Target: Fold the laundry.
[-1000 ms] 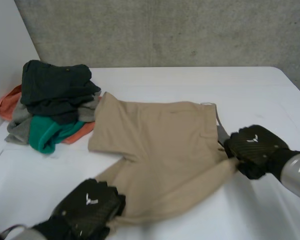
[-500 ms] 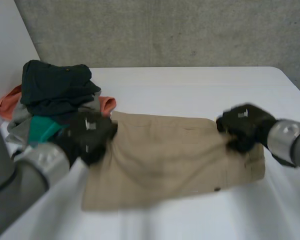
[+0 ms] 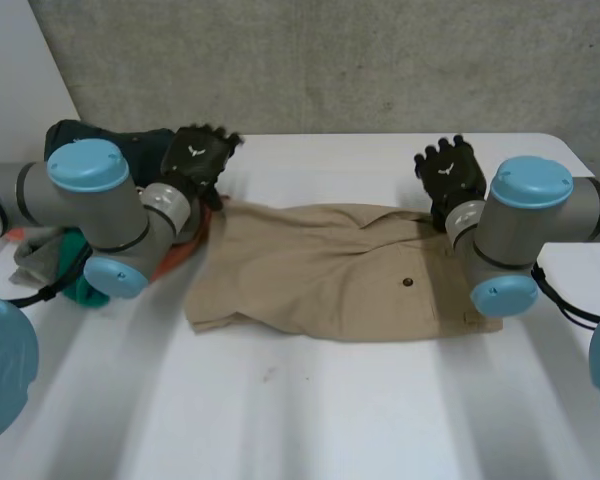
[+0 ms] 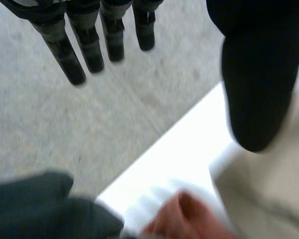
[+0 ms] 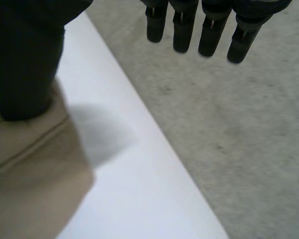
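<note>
**Just above the far corners of the tan shorts point(image 3: 320, 275), both hands hang spread**

The tan shorts lie flat in a wide oblong in the middle of the white worktop point(image 3: 380, 420). Their long side runs across the head view, and a small dark button point(image 3: 407, 282) shows on the top layer toward the right.

The left hand point(image 3: 198, 160) is at the shorts' far left corner, pointing toward the grey wall point(image 3: 330, 60). In the left wrist view its fingers point(image 4: 70, 55) are straight and a little apart, with nothing between them. The thumb point(image 4: 254, 74) stands well clear of them, over the edge of the tan cloth point(image 4: 274, 199). Under the palm lie a strip of worktop, a bit of orange cloth point(image 4: 182, 219) and a dark green garment point(image 4: 30, 204).

The right hand point(image 3: 450, 175) is at the far right corner. In the right wrist view its fingers point(image 5: 184, 30) are straight, side by side, and hold nothing. Its thumb point(image 5: 25, 55) sits just over the layered tan edge point(image 5: 30, 169); I cannot tell whether it touches the cloth.

The pile of laundry point(image 3: 40, 255) sits on the left side of the worktop, just beside the shorts. The dark green garment is on top, and a teal cloth point(image 3: 75, 278) is lower down. The left arm point(image 3: 90, 195) reaches across in front of the pile. The right arm point(image 3: 525, 215) crosses over the right end of the shorts.
</note>
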Action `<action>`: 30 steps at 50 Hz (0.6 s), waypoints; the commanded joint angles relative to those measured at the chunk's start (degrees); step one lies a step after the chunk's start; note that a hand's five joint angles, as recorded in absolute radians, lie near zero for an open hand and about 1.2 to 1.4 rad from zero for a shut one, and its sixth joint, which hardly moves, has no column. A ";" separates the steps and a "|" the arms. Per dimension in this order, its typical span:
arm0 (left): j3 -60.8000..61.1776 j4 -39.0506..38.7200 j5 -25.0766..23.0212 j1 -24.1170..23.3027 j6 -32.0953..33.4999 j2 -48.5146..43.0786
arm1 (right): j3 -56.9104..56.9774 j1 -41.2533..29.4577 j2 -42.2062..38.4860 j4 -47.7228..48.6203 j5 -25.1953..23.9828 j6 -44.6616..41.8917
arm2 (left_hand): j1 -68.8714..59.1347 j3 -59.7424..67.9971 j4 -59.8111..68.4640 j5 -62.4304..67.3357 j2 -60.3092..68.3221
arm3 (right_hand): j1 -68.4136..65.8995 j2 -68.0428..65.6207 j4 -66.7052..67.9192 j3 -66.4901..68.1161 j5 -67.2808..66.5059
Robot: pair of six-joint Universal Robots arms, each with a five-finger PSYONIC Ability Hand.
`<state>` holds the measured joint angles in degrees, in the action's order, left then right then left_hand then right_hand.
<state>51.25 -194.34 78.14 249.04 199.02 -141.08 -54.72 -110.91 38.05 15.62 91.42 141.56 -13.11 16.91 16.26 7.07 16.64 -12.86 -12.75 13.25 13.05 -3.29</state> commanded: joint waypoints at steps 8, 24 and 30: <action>28.80 -5.35 -0.62 -1.27 -3.64 28.12 | -17.16 6.23 28.65 -19.20 -10.37 17.34 | 3.11 -6.91 -6.26 -7.07 -6.64 | 2.86 2.75 -3.25 -3.05 3.29; 50.08 -7.73 -5.37 0.66 -4.52 36.05 | -31.40 12.13 27.26 -26.87 -11.18 19.64 | 3.11 -6.91 -6.26 -7.07 -6.64 | 2.86 2.75 -3.25 -3.05 3.29; 50.53 -6.41 -5.10 1.27 -5.66 36.13 | -34.66 11.42 23.05 -21.62 -10.82 18.76 | 3.11 -6.91 -6.26 -7.07 -6.64 | -0.99 -1.09 0.60 0.80 -0.56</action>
<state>101.95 -201.84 72.59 249.73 194.36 -104.69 -87.12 -98.79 64.87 -10.80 80.07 161.19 -11.13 11.70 11.44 2.71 11.54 -12.49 -11.78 11.64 11.57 -2.71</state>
